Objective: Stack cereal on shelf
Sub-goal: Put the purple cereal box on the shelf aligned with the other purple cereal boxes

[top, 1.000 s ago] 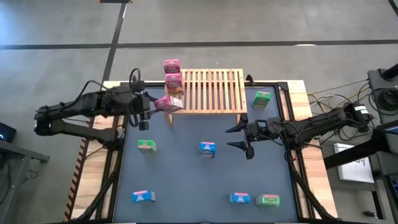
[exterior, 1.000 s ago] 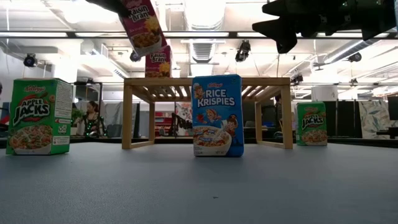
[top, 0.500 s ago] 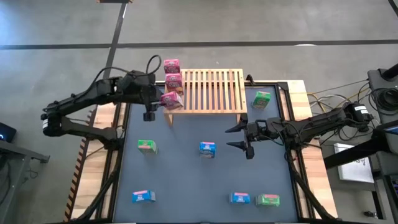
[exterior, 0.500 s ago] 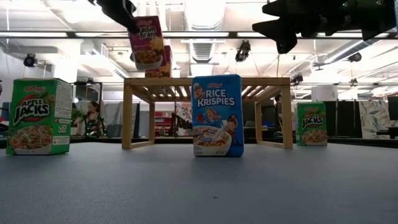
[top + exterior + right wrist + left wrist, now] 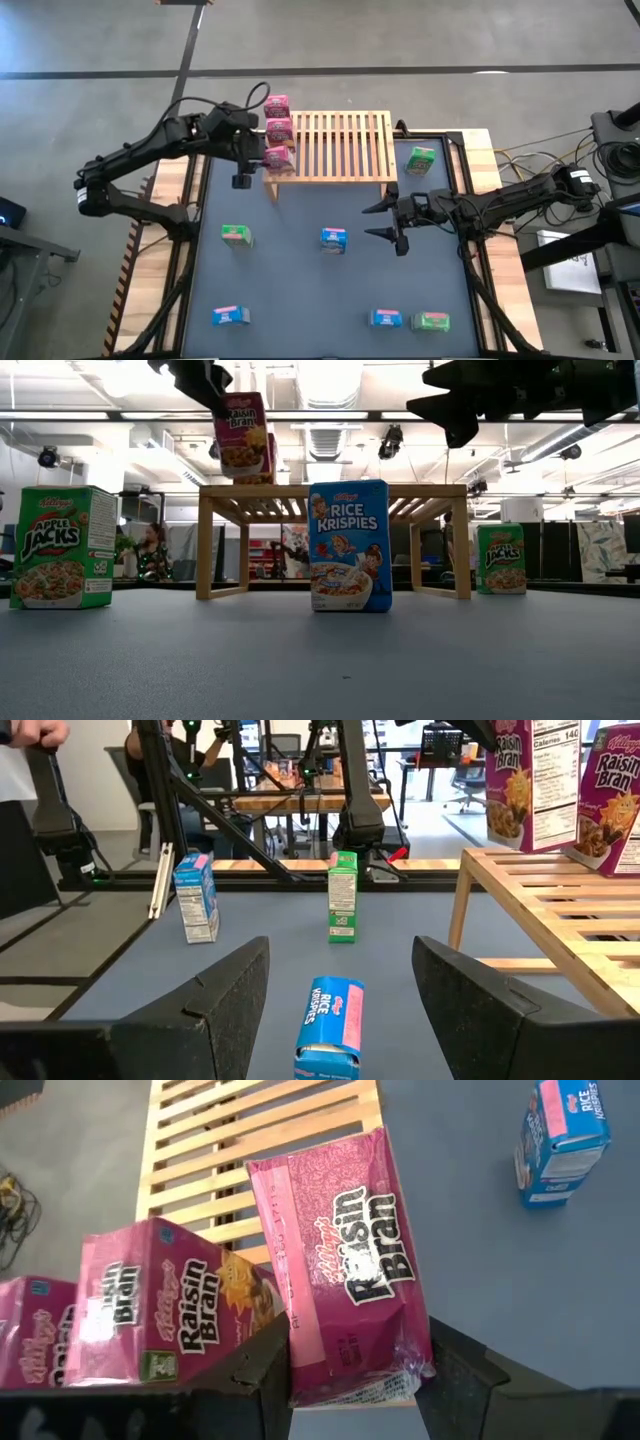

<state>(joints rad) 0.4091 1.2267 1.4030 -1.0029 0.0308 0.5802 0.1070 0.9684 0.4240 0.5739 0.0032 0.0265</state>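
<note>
Pink Raisin Bran box (image 5: 277, 157) is clamped in the left gripper (image 5: 262, 158) over the shelf (image 5: 340, 146) at its 9 o'clock edge, in line with two more pink boxes (image 5: 277, 118).

Low view: the held box (image 5: 242, 433) hangs above the slats, long axis vertical, printed front facing the camera.

Left wrist view: both fingers (image 5: 262, 1372) pinch the box's broad faces.

Right wrist view: right gripper (image 5: 340, 995) stands open over the table (image 5: 250, 940), empty.
</note>
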